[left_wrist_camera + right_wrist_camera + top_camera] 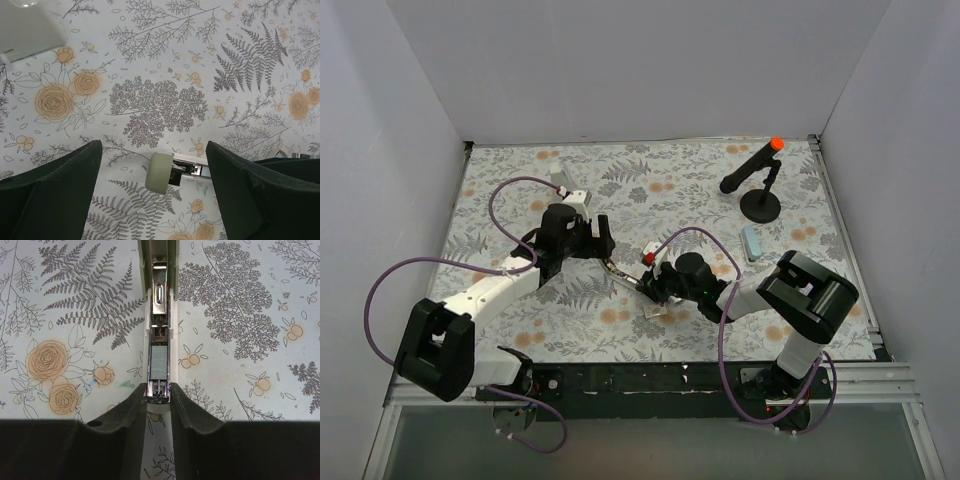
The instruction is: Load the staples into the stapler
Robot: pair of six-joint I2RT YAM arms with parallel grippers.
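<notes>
The stapler [621,270] lies opened out flat on the flowered mat between my two grippers. In the right wrist view its metal magazine [159,305] runs away from me, with a silvery strip of staples [158,362] lying in the channel. My right gripper [159,396] is shut on the near end of that magazine. My left gripper [152,162] is open, its fingers either side of the stapler's pale green end cap [160,172] without touching it. A tiny whitish packet [650,314] lies just in front of my right gripper [650,285].
A grey-white wedge [560,182] stands behind the left gripper [604,246] and shows in the left wrist view [30,27]. A small pale blue piece [752,243] lies at the right. A black stand with an orange tip [760,185] is at the back right. White walls enclose the mat.
</notes>
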